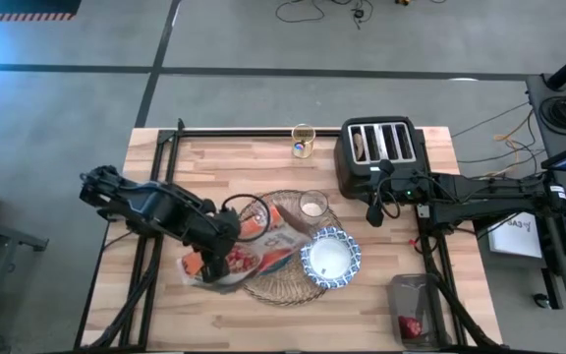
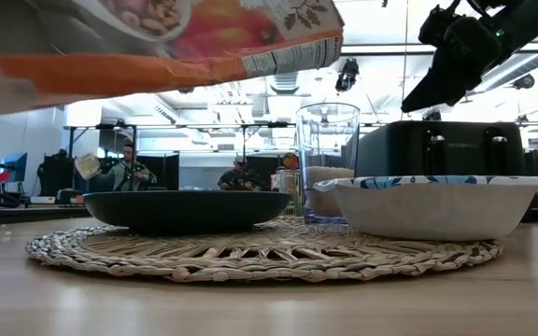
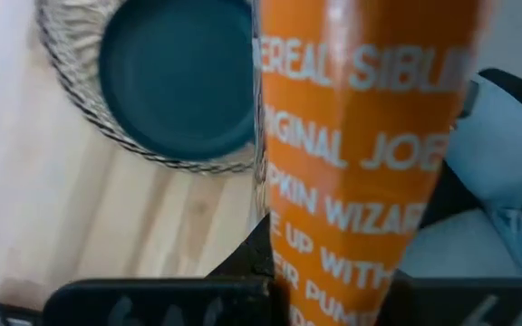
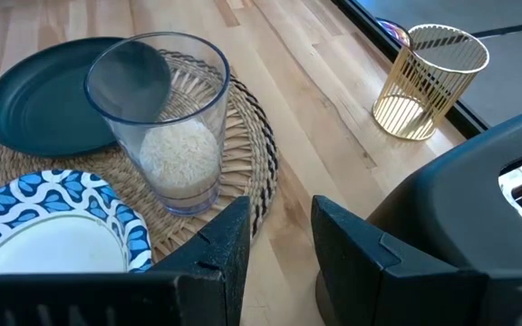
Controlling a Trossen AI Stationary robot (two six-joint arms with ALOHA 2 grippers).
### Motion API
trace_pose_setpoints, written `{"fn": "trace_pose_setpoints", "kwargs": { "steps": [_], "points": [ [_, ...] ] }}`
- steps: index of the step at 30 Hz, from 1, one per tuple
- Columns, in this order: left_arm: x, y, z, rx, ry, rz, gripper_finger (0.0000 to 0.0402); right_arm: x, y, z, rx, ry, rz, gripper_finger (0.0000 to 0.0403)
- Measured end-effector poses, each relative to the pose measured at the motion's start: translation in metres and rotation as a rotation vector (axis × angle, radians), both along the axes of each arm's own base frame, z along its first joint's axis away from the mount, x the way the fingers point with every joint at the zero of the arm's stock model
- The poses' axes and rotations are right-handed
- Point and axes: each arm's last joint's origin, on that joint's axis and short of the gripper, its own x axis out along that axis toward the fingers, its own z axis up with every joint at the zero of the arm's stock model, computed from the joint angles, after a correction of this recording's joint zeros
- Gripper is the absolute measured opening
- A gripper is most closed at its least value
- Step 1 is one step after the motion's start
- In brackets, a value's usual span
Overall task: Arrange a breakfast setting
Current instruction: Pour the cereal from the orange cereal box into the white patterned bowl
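- Left gripper [image 1: 226, 258] sits at lower left of centre in the high view, jaws clamped tight on the cereal bag [image 1: 254, 251]. The bag is held up off the table, lying across the left part of the placemat [image 1: 283, 293] toward the bowl [image 1: 329, 259].
- Low view: the bag [image 2: 204, 37] hangs across the top of the frame, above the plate [image 2: 187, 209]. The tilt reads as a pouring posture, though no cereal is visible falling.
- Left wrist view: the orange bag [image 3: 361, 154] fills the centre, with the teal plate [image 3: 178, 77] at upper left on the wicker mat [image 3: 80, 91].
- Bowl [image 2: 442, 203] rests on the right of the mat, apparently still empty. The glass [image 4: 161, 118] stands upright on the mat between plate [image 4: 53, 95] and bowl [image 4: 53, 226], a pale fill in its bottom; all three are grouped so the setting stays on the mat.
- Right gripper [image 1: 374, 211] hovers in front of the toaster [image 1: 381, 152], right of centre, jaws partly apart and holding nothing; it looks parked clear of the pour.
- A gold wire cup [image 1: 304, 141] stands at the table's top edge, apart from the mat.
- Toasted ring: something pale shows in a toaster slot; I cannot tell what.
- Red fruit [image 1: 410, 325] appears in a clear container at lower right, off the mat.
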Motion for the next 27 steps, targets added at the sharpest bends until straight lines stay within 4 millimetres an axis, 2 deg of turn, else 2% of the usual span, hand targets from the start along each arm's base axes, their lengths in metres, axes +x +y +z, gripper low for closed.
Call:
{"fn": "trace_pose_setpoints", "kwargs": {
  "steps": [10, 27],
  "points": [
    [0.022, -0.006, 0.001, -0.107, 0.032, 0.029, 0.0000, 0.000, 0.000, 0.000, 0.000, 0.000, 0.000, 0.0112],
    [0.059, 0.007, -0.009, -0.322, 0.144, 0.126, 0.0000, 0.000, 0.000, 0.000, 0.000, 0.001, 0.000, 0.0112]
  ]
}}
